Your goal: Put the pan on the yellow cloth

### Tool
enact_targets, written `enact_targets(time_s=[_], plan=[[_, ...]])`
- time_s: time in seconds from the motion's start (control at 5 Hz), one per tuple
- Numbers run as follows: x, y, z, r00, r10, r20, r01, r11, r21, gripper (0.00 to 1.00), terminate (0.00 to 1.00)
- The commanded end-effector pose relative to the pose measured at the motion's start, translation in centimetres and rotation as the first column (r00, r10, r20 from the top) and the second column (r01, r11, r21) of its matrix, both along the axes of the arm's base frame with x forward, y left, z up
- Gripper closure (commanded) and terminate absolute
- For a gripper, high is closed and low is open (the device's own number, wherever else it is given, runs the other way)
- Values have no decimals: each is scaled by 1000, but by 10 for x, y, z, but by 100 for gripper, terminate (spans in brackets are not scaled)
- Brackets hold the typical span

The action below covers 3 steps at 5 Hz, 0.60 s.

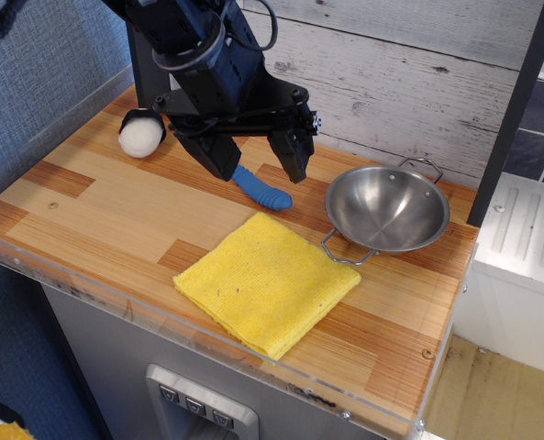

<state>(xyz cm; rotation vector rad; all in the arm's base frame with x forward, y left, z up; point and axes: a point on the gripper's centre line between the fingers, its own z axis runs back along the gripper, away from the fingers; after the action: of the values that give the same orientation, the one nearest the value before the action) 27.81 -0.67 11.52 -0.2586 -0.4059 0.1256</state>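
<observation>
1. Your black robot gripper (258, 163) hangs above the wooden plank counter (88, 215), its two fingers spread apart and holding nothing.
2. You find the round shiny stainless-steel pan (387, 210) resting on the counter to the right, upright, with its near wire loop handle just beside the cloth's corner.
3. The square folded bright yellow cloth (267, 282) lies flat near the front edge, with nothing on it.
4. A ribbed blue plastic piece (262, 190) lies beneath the gripper.
5. A white fuzzy ball (140, 137) sits at the back left, well apart from the pan.
</observation>
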Motion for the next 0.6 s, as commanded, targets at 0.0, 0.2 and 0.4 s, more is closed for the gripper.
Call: enact_targets(time_s=[0.0, 0.2, 0.4], plan=[[0, 0, 0, 1000, 0, 0, 0, 1000, 0, 0, 0], [8, -3, -13, 999, 23, 41, -20, 998, -64, 0, 0], [20, -6, -28, 996, 27, 84, -16, 991, -136, 0, 0]])
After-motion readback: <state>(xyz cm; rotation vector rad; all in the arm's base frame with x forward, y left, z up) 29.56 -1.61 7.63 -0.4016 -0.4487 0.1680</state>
